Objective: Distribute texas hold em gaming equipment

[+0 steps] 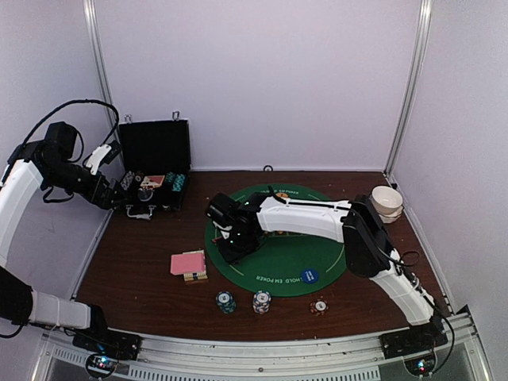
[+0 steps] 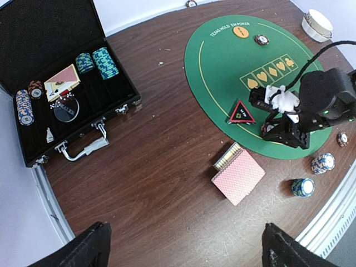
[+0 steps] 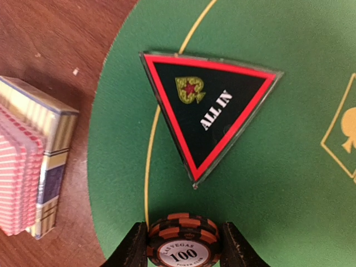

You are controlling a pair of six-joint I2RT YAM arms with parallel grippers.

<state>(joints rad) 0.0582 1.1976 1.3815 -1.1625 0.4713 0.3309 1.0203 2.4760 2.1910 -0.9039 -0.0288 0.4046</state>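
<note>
My right gripper (image 3: 183,236) is shut on a small stack of black-and-orange poker chips (image 3: 183,245) marked 100, low over the green mat (image 1: 290,258). Just ahead of it on the mat lies the black-red triangle marker (image 3: 206,111). A deck of pink-backed cards (image 1: 189,264) lies on the wood left of the mat. Teal (image 1: 225,302), white-blue (image 1: 261,302) and red chips (image 1: 318,306) stand in a row near the front edge. My left gripper (image 2: 186,250) hangs open high above the table near the case, with nothing between its fingers.
The open black case (image 2: 55,94) at the back left holds more chip stacks, cards and a clear disc. An orange disc (image 2: 240,32) and a single chip (image 2: 261,39) lie on the mat's far side, and a blue disc (image 1: 309,276) near its front. A white bowl (image 1: 387,202) stands at the back right.
</note>
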